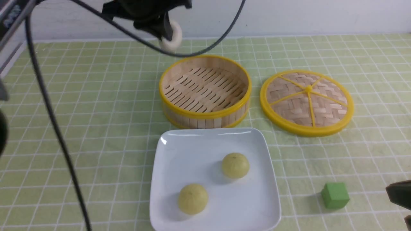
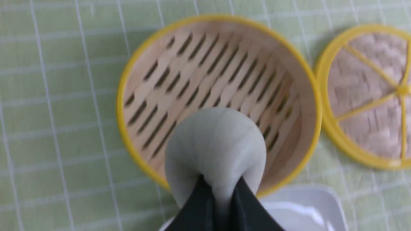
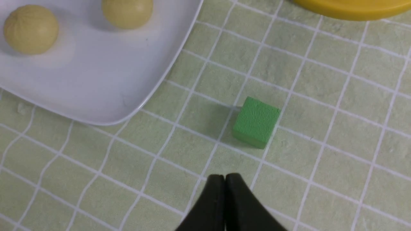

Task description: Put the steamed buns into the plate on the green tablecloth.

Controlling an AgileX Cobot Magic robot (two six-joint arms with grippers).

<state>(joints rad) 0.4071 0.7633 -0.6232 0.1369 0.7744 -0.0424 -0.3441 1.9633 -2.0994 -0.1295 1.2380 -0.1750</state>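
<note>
My left gripper (image 1: 167, 32) is shut on the off-white steamed bun (image 1: 172, 39) and holds it high above the far left rim of the bamboo steamer (image 1: 205, 91). In the left wrist view the bun (image 2: 218, 147) bulges out between the black fingers (image 2: 199, 208), over the steamer's slatted floor. Two pale yellow buns (image 1: 235, 165) (image 1: 193, 198) lie in the white square plate (image 1: 179, 150) on the green tablecloth (image 1: 96, 112). My right gripper (image 3: 224, 177) is shut and empty, well above the cloth near the green cube (image 3: 256, 122).
The steamer is empty. Its woven lid (image 1: 306, 102) lies flat to the right of it. The green cube (image 1: 335, 195) sits right of the plate. A black cable (image 1: 54, 122) hangs down on the left.
</note>
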